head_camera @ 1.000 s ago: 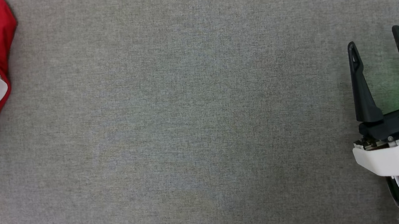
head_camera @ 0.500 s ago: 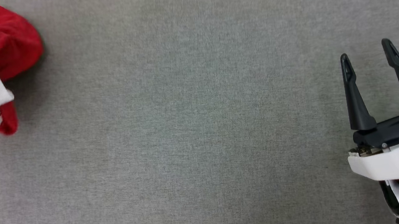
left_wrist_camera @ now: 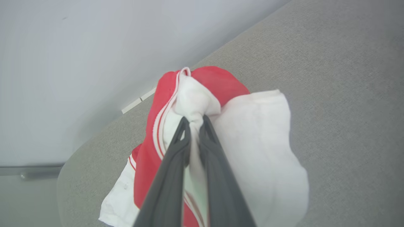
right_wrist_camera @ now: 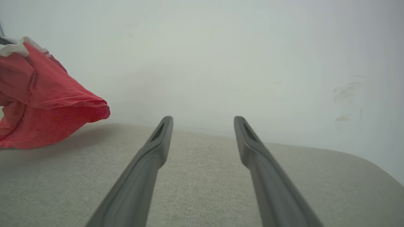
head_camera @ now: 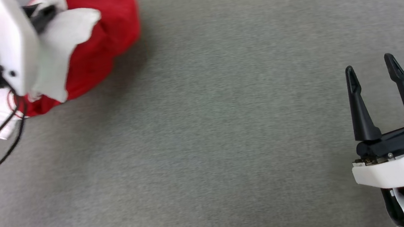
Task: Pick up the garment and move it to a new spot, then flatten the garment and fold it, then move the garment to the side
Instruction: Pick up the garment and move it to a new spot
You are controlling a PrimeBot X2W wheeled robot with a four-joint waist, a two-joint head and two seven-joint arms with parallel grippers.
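- Left gripper (left_wrist_camera: 193,122) has its two dark fingers pinched almost together on a bunched white fold of the garment (left_wrist_camera: 217,83).
- Right gripper (head_camera: 369,63) has its fingers spread wide with nothing between them, and sits over the near right part of the grey table (head_camera: 208,135).
- Garment, red with white sleeves and red-white stripe trim, hangs crumpled from the left gripper above the table's far left corner. Whether its lowest red folds touch the table I cannot tell.
- Pale wall (right_wrist_camera: 221,47) rises past the table's far edge.
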